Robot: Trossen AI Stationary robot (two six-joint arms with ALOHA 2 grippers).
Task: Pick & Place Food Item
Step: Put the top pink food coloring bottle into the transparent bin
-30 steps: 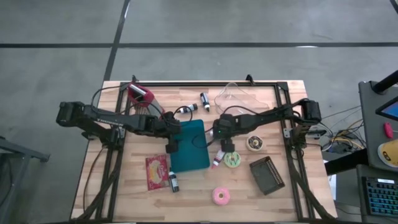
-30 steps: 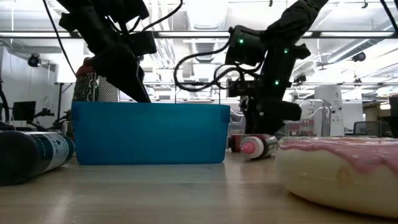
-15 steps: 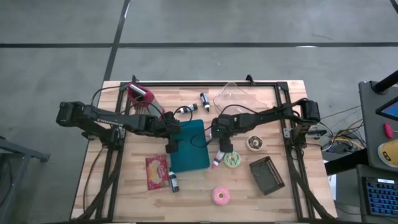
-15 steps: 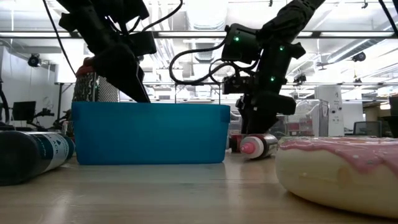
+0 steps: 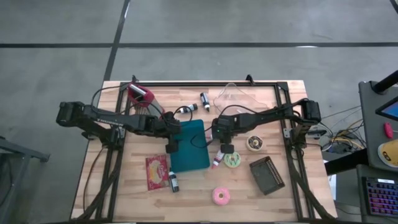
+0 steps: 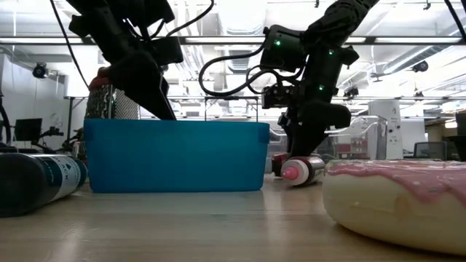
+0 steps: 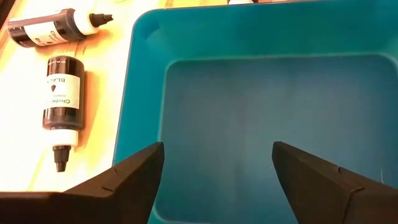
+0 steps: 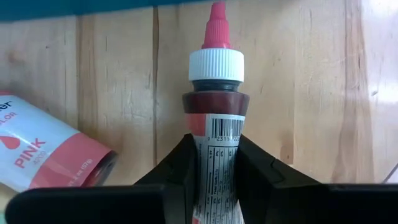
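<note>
So far only the grasp is made. High view: the right claw (image 5: 222,151) is set just beside the right edge of the teal bin (image 5: 190,146), over a red-capped bottle (image 5: 217,160) lying on the desk (image 5: 283,196); the left claw (image 5: 172,147) is held over the bin's left rim. A green donut (image 5: 233,160) lies near the bin's right side and a pink donut (image 5: 221,196) further off, neither touched. Low view: the red-capped bottle (image 6: 300,171) is seen on the desk just right of the teal bin (image 6: 175,156). Left wrist view: the left claw (image 7: 214,171) is spread wide, nothing held, and the bin (image 7: 261,118) is seen empty. Right wrist view: the right claw (image 8: 214,165) is closed on the bottle (image 8: 214,112), whose pink nozzle is pointed toward the bin. Judged remaining: lift, carry over the bin, release.
</note>
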